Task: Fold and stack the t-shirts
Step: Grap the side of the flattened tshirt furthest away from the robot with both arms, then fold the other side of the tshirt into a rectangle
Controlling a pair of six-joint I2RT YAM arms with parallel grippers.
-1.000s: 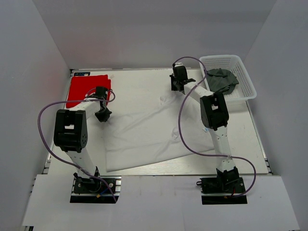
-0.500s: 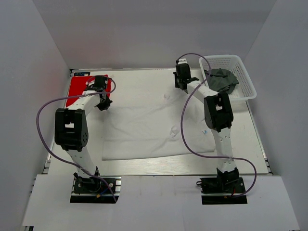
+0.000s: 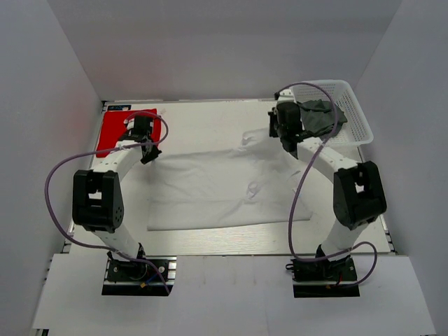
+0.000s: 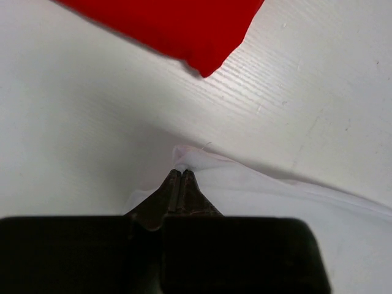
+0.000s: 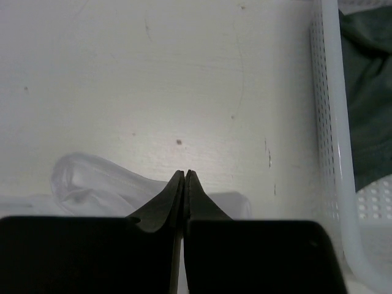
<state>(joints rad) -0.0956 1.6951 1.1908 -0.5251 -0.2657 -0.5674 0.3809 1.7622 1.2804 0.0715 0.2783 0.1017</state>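
Crosswise, white t-shirt (image 3: 210,189) spans left to right.

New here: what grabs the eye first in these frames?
The white t-shirt spread across the middle, its far edge pinched at both ends by the left gripper and right gripper, both shut. Next, the red t-shirt lying at the far left corner, and a dark cloth in the white basket far right.

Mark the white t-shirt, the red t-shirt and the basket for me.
white t-shirt (image 3: 210,192): top external view, middle of its spread body.
red t-shirt (image 3: 110,133): top external view, its uncovered left half.
basket (image 3: 359,110): top external view, its right rim.
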